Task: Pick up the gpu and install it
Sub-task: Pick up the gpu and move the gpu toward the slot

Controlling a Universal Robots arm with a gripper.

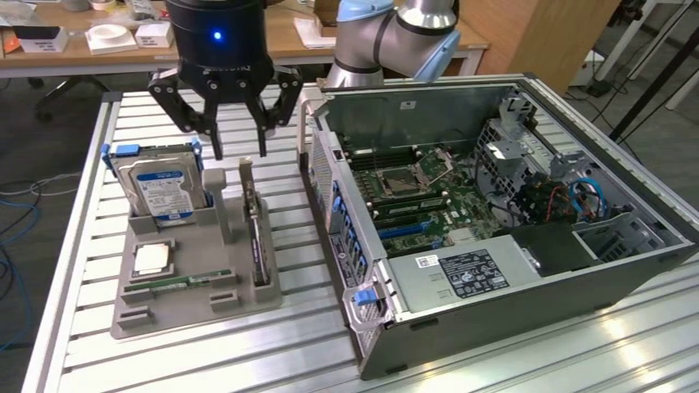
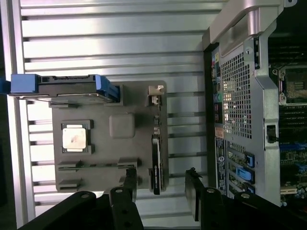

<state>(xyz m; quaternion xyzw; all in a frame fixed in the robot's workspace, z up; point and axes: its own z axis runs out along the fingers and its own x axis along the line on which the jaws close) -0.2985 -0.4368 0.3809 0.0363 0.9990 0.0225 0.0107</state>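
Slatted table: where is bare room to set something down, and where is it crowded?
Bare slats lie nearer the camera than the grey tray. Between tray and computer case it is tight; the open claw hangs over the gpu.

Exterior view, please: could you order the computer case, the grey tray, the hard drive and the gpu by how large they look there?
1. computer case
2. grey tray
3. hard drive
4. gpu, standing edge-on in the tray, so only a thin strip shows
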